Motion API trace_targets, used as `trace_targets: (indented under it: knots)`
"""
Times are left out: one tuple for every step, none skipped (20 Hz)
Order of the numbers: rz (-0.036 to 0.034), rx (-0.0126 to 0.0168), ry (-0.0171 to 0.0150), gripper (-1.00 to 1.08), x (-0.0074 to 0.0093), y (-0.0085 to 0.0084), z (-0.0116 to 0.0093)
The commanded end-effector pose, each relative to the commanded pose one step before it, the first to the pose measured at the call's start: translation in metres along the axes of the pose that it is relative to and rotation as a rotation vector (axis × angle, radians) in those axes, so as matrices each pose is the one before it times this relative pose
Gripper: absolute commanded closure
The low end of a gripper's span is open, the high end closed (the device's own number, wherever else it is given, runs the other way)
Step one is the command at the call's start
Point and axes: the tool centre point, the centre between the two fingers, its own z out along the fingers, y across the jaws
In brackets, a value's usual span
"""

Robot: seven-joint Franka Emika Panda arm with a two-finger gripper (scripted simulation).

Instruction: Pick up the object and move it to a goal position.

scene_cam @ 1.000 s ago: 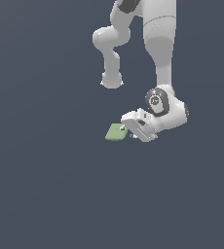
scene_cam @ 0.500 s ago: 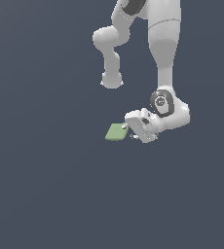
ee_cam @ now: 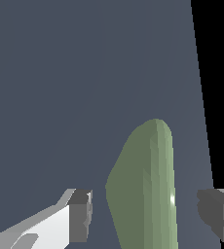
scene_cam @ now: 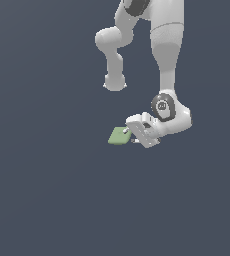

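object (scene_cam: 120, 136) is what i see first: a small pale green flat piece lying on the dark grey floor (scene_cam: 47, 190), just off the gripper (scene_cam: 137, 134) toward the exterior view's left. from my wrist view the piece (ee_cam: 145, 189) sits between the two dark fingertips (ee_cam: 81, 214), with a gap on each side, so i read the jaws as spread and holding nothing. the arm is bent low, wrist tilted toward the piece.
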Motion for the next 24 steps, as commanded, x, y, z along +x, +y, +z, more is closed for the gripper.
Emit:
trace_targets:
  knots:
    - [0.00091,-0.00163,-0.00066,-0.6,-0.00039,0.00047,0.01045]
    - [0.0,0.0,0.0,-0.6,-0.00016,0.00002,0.00289]
    - [0.0,0.0,0.0,-0.6,-0.00013,0.00002,0.00206]
    - [0.00031,-0.00037,0.00003,-0.6,-0.00005,0.00013,0.00125]
    - [0.0,0.0,0.0,-0.6,-0.00003,0.00001,0.00041]
    - [0.0,0.0,0.0,1.08,0.0,0.0,0.0]
    - [0.0,0.0,0.0,1.08,0.0,0.0,0.0]
    - [0.0,0.0,0.0,1.08,0.0,0.0,0.0]
    - [0.0,0.0,0.0,1.08,0.0,0.0,0.0]
    - [0.0,0.0,0.0,1.08,0.0,0.0,0.0]
    - [0.0,0.0,0.0,1.08,0.0,0.0,0.0]
    - [0.0,0.0,0.0,1.08,0.0,0.0,0.0]
    - [0.0,0.0,0.0,1.08,0.0,0.0,0.0]
    - [0.0,0.0,0.0,1.08,0.0,0.0,0.0]
    - [0.0,0.0,0.0,1.08,0.0,0.0,0.0]
    - [0.00081,0.00429,0.00388,1.08,0.00071,-0.00015,-0.00362]
    - [0.0,0.0,0.0,1.08,0.00025,0.00041,-0.00003]
    - [0.0,0.0,0.0,1.08,0.00075,0.00122,-0.0001]
    - [0.0,0.0,0.0,1.08,0.00125,0.00203,-0.00017]
    - [0.0,0.0,0.0,1.08,0.00175,0.00285,-0.00024]
    - [0.0001,-0.00024,-0.00042,1.08,0.00232,0.00367,-0.00007]
    - [0.0,0.0,0.0,1.08,0.00274,0.00443,-0.00037]
    - [0.0001,-0.00025,-0.0004,1.08,0.00328,0.00522,-0.0002]
    - [0.0,0.0,0.0,1.08,0.00369,0.00595,-0.0005]
